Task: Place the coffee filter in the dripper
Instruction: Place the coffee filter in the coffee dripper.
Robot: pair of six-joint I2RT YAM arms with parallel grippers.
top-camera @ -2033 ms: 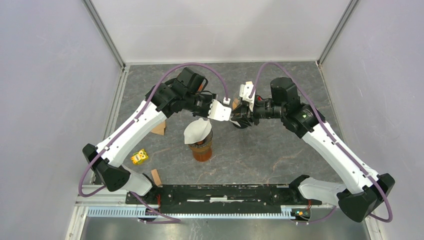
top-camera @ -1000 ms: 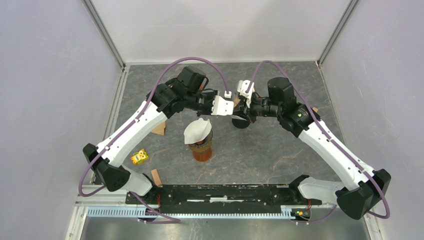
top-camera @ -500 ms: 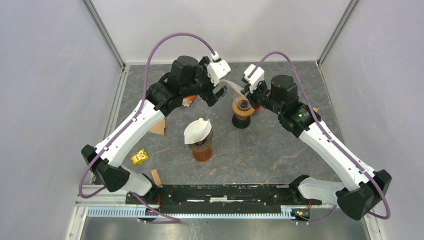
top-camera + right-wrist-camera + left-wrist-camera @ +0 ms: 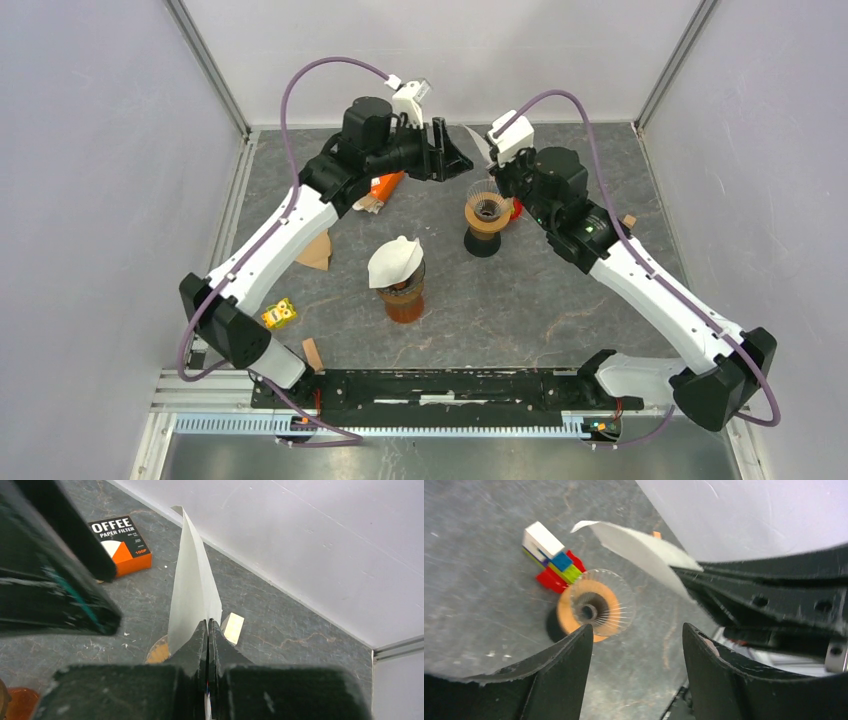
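- yellow toy (image 4: 278, 314) near the tabletop's left edge, toward the near side
- wood chip (image 4: 313, 353) at the near edge; larger wood piece (image 4: 318, 256) partly under the left arm
- orange filter box (image 4: 120, 542) flat on the far-left part of the tabletop, partly under the left arm in the top view
- amber cup (image 4: 403, 298) upright around tabletop centre, second filter (image 4: 394, 260) sitting opened in its mouth
- left gripper (image 4: 636, 630) up in the air over the far part of the tabletop, fingers spread, nothing between them; the dripper shows down below through the gap
- coffee filter (image 4: 192, 595) folded flat, held off the table, pinched at its lower edge, rest standing up from the jaws; it is toward the far edge from the dripper, apart from it, not in it
- left fingers close beside the filter, can't tell if touching
- dripper (image 4: 487, 210) upright, right of the amber cup, clear ribbed cone on an orange collar and dark base, cone empty
- right gripper (image 4: 208, 625) clamped tight on the coffee filter
- brick toy (image 4: 553, 562), red/green/blue/white, just beside the dripper on its right-edge side
- small wood block (image 4: 628, 220) toward the right edge, next to the right arm
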